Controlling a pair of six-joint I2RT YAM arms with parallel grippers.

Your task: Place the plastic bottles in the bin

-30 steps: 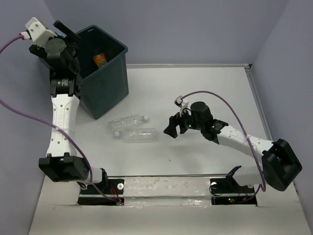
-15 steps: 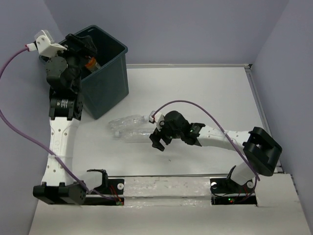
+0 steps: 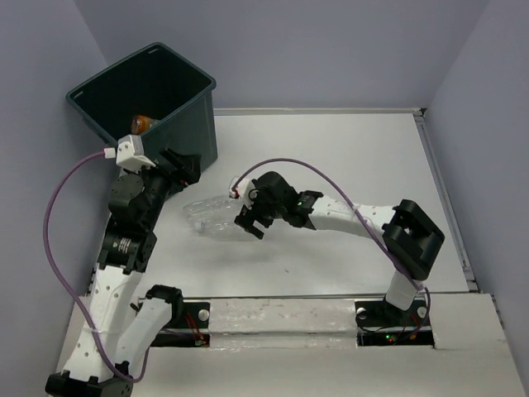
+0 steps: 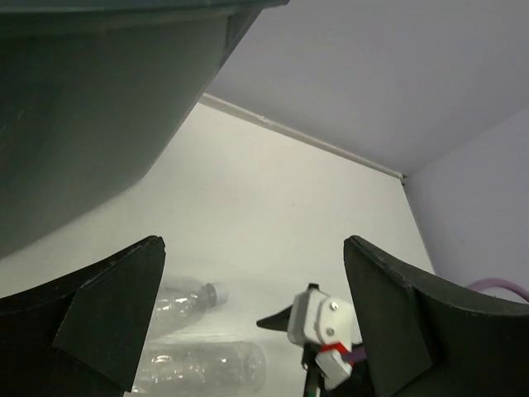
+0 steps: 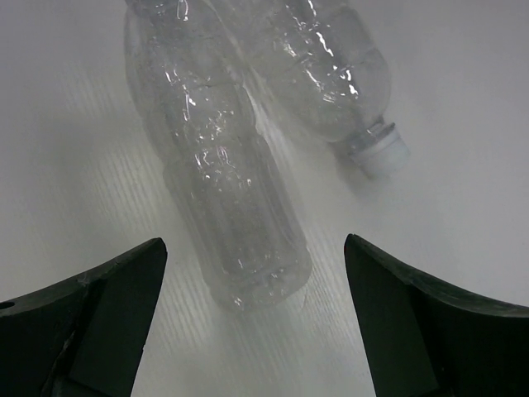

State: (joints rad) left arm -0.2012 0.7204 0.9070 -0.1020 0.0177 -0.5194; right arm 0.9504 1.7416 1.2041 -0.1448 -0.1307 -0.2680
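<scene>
Two clear crinkly plastic bottles lie side by side on the white table, the far one point(image 3: 208, 207) with a white cap and the near one point(image 3: 219, 226). My right gripper point(image 3: 246, 222) is open right at their right ends. In the right wrist view the near bottle point(image 5: 223, 190) lies between and ahead of the open gripper point(image 5: 256, 331), with the capped bottle point(image 5: 331, 74) beside it. My left gripper point(image 3: 186, 168) is open and empty, up by the top of the bin's point(image 3: 186, 124) front wall. An orange bottle point(image 3: 140, 124) lies inside the bin. The left wrist view shows both bottles point(image 4: 186, 298) point(image 4: 202, 364) below its open gripper point(image 4: 256, 331).
The bin's dark wall point(image 4: 83, 124) fills the left of the left wrist view. The right arm's white wrist camera point(image 4: 326, 318) shows there, close to the bottles. Purple walls close the table at the back and sides. A purple cable point(image 3: 62, 190) loops left of the left arm.
My left gripper has come down from over the bin to the table side of its front wall. My right gripper has moved left up to the two clear bottles.
</scene>
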